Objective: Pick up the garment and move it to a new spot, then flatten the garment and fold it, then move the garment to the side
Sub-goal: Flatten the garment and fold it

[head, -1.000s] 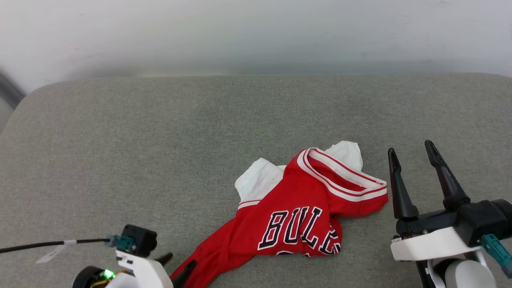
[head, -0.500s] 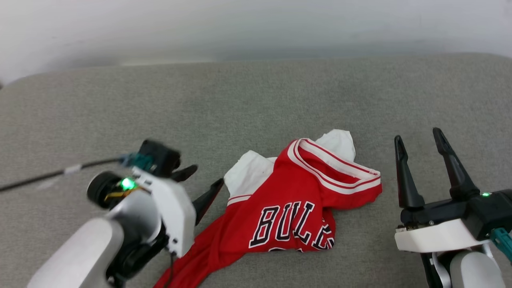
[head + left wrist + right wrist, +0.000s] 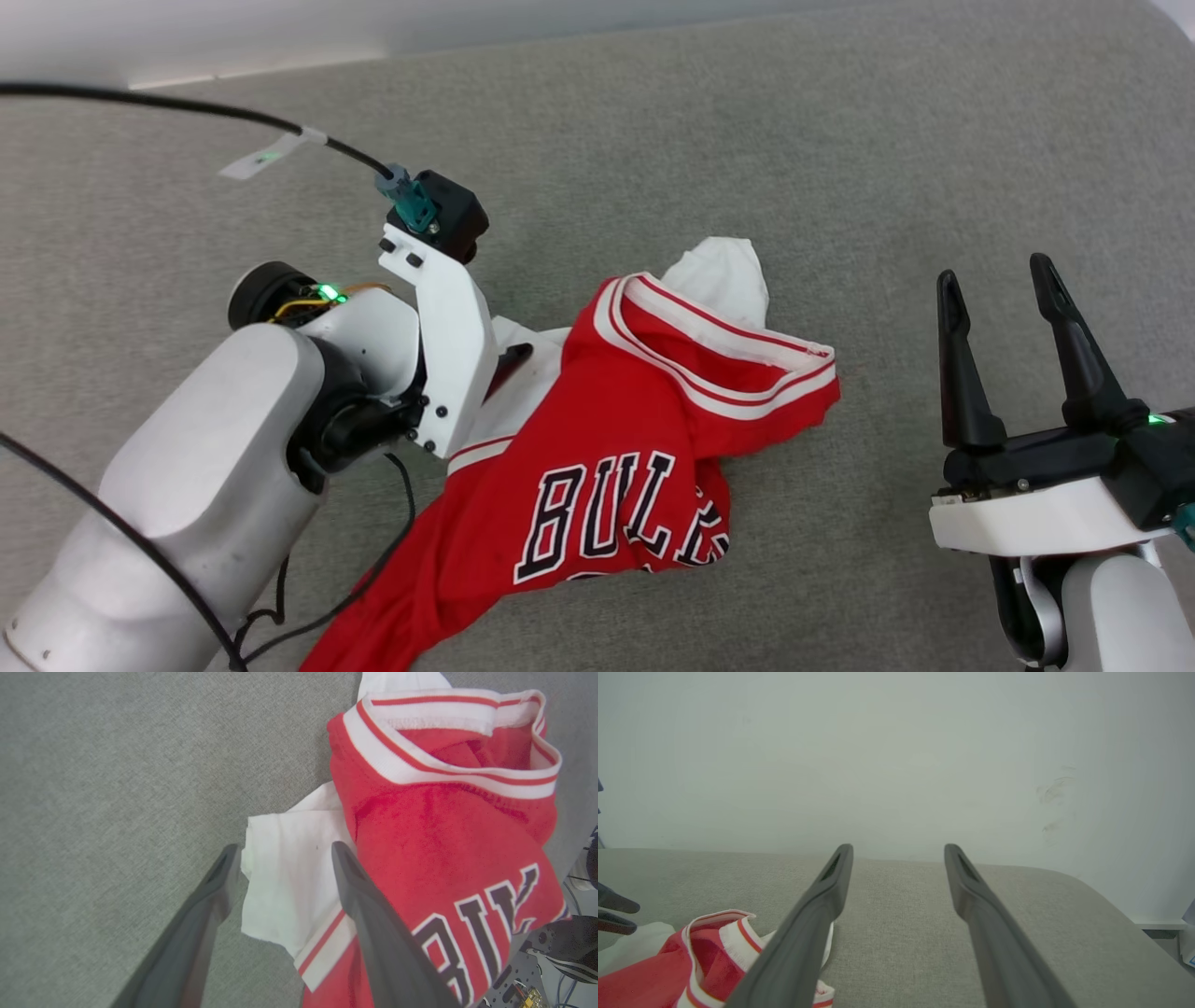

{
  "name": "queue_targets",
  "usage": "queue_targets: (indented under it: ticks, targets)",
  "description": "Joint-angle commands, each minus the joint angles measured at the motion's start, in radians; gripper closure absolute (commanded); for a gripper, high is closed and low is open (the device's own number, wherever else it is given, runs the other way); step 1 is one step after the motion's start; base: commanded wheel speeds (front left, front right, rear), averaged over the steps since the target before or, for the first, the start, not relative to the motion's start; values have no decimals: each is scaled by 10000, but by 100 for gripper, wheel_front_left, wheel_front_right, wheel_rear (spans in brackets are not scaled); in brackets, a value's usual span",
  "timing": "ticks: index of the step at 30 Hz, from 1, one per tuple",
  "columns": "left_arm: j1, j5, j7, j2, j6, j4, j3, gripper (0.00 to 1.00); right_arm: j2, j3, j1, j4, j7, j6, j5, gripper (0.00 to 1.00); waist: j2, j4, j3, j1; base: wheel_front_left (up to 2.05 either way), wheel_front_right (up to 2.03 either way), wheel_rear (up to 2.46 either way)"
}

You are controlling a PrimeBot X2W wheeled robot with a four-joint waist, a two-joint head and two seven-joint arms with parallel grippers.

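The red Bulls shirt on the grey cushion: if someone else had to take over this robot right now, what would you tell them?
Garment: crumpled on the grey cushion, BULLS lettering up, not flattened or folded.
Left gripper: open, straddling the edge of the white sleeve, nothing gripped yet.
Right gripper: open, empty, off to the garment's right, apart from it.
Done: nothing visible. Left: grasp, move to a new spot, flatten, fold, set aside.
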Motion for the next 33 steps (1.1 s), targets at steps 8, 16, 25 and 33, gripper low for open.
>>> queue_targets:
  ticks: [8, 16, 25, 33]
  targets:
    - [-321, 557, 58, -38, -341, 1613, -687, 18, 20, -145, -241, -63, -20, -7, 129, 0, 0, -539, 670, -1, 0, 0, 0]
    - [-198, 475, -811, -21, -500, 2107, -723, 100, 20, -218, -173, -38, -20, -7, -21, 0, 0, -230, 510, -1, 0, 0, 0]
    - [-196, 409, -2860, 487, -284, 1755, 412, 100, 20, -170, 113, 144, -20, -7, -227, 0, 0, 612, -374, -1, 0, 0, 0]
    - [761, 15, -4494, 1281, 603, 1566, 1857, 100, 20, -42, 399, 215, -20, -7, -402, 0, 0, 1247, -910, -1, 0, 0, 0]
